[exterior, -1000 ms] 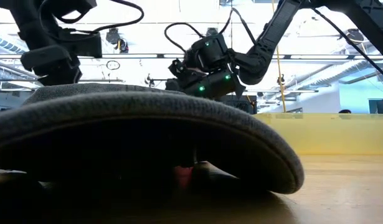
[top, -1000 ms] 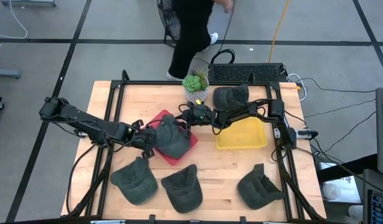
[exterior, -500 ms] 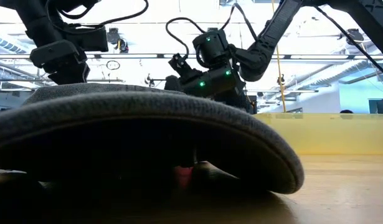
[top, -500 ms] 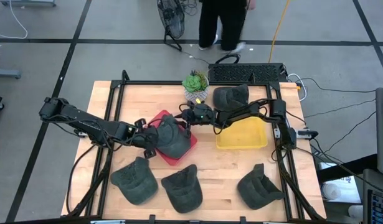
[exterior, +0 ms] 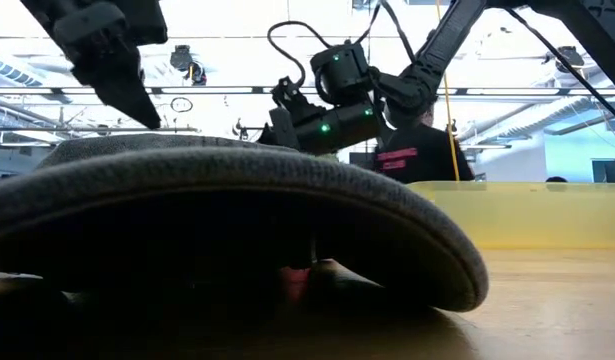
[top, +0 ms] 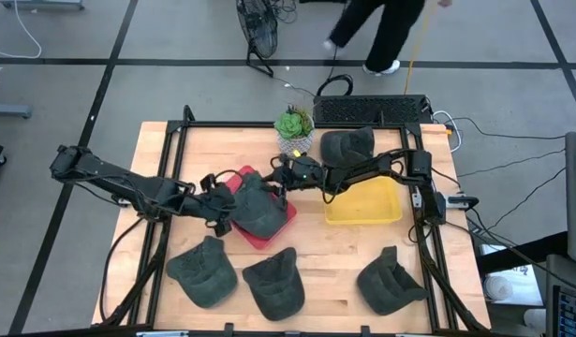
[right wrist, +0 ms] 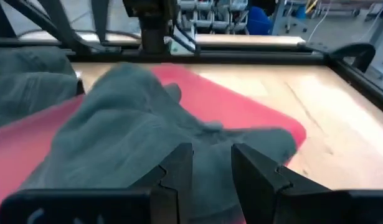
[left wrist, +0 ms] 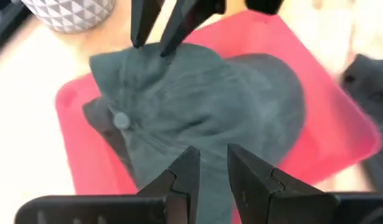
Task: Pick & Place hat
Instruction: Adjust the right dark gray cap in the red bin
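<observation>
A dark green hat (top: 258,208) (left wrist: 197,106) (right wrist: 135,118) lies crown up in the red tray (top: 288,218) (left wrist: 316,112) at the table's middle. My left gripper (top: 237,209) (left wrist: 210,165) hangs open above the hat's left side, slanting down at it, with clear air between its fingers and the cloth. My right gripper (top: 274,182) (right wrist: 210,155) (left wrist: 149,46) comes in nearly level from the right, open, its fingertips at the hat's far edge. My right gripper's fingertips (left wrist: 137,42) stand at the far edge of the hat's crown (left wrist: 126,59), coming from the table's right and far side. I cannot tell whether they touch the cloth. The hat lies flat in the tray.
A yellow tray (top: 362,201) sits right of the red one. A potted plant (top: 294,129) and another hat (top: 348,143) stand at the far edge. Three hats (top: 203,271) (top: 273,281) (top: 391,281) lie along the near edge. A person (top: 381,28) walks beyond the table.
My left gripper has risen from the hat and tipped closer to level, its finger gap unchanged. The hat has stayed in the red tray. The person behind the table has walked toward the right.
</observation>
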{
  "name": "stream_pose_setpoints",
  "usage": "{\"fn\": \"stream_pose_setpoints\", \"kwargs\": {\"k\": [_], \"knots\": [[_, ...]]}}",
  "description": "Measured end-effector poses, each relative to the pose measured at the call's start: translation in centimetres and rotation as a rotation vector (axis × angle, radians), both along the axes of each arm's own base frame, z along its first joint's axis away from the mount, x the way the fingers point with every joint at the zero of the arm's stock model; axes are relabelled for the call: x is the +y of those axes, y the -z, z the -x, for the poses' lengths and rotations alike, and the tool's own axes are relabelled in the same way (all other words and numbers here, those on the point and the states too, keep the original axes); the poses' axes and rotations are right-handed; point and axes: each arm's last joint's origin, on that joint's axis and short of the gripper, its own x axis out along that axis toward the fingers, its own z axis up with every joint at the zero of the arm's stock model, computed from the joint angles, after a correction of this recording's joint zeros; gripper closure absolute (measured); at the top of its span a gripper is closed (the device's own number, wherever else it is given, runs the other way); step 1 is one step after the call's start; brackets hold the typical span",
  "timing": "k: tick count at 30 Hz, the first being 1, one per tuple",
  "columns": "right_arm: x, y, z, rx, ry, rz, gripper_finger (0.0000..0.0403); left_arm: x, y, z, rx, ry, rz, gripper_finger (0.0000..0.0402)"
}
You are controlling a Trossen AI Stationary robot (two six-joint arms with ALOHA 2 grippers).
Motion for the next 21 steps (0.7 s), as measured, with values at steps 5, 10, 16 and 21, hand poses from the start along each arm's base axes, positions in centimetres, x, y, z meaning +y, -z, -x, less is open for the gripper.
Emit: {"fn": "stream_pose_setpoints", "kwargs": {"k": [5, 10, 16, 21], "knots": [[-0.1, 0.1, 0.0, 0.009, 0.004, 0.005, 0.0303, -1.0, 0.5, -0.1, 0.030, 0.035, 0.032, 0.0314], [-0.1, -0.4, 0.0, -0.011, 0.001, 0.013, 0.0303, -1.9, 2.1, -0.7, 0.123, 0.069, 0.056, 0.0314], [-0.1, -0.6, 0.1, -0.012, 0.004, -0.006, 0.0303, -1.8, 3.9, -1.3, 0.242, 0.054, 0.030, 0.0314], [0.0, -0.2, 0.2, 0.026, 0.002, -0.007, 0.0303, -1.0, 4.3, -1.4, 0.281, 0.008, 0.027, 0.0314]]}}
